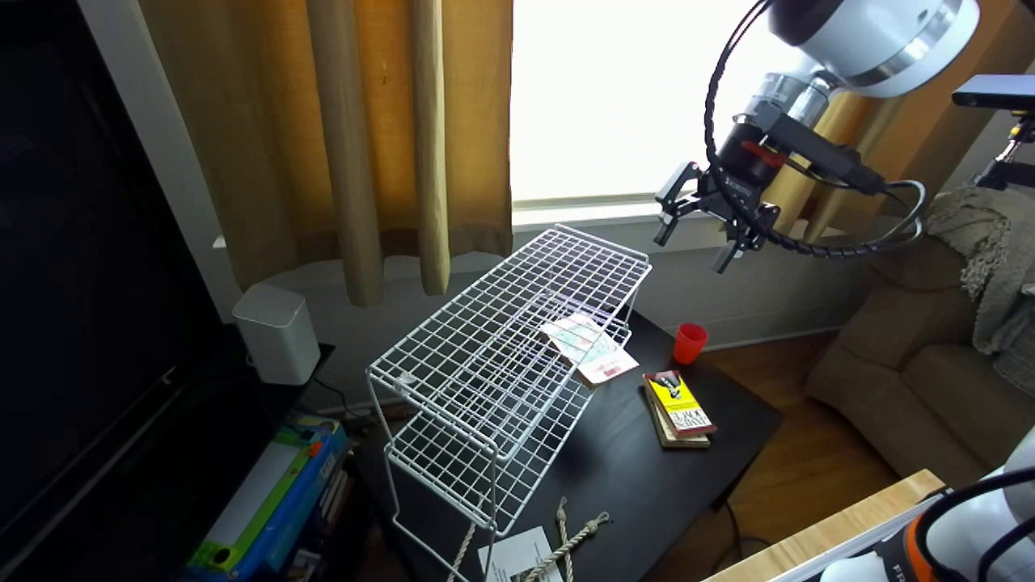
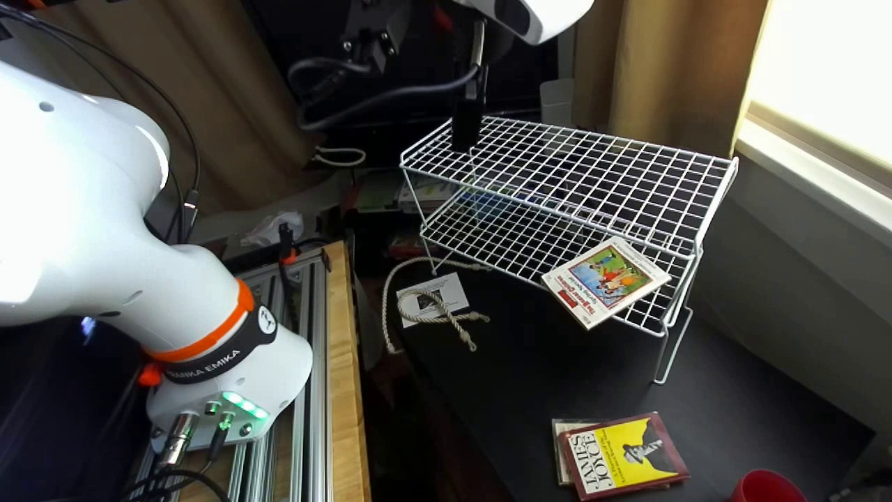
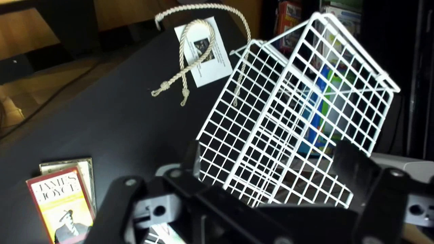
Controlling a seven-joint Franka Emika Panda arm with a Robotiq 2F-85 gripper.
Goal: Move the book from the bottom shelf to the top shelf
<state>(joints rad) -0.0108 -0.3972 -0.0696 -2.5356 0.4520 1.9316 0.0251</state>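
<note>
My hand [image 1: 693, 247]: spread wide, holding nothing.
Book [image 2: 606, 280]: on the bottom shelf [image 2: 498, 233], poking out past its edge.

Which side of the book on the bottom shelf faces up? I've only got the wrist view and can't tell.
Observer: In an exterior view, the book lies with its title and picture up.
Operator: Is it fully over the bottom shelf?
Observer: No, part of it juts past the shelf's edge.
Operator: Does anything stand near the James Joyce paperback, outside my view?
Observer: Yes, a red cup, off toward its portrait end.
</note>
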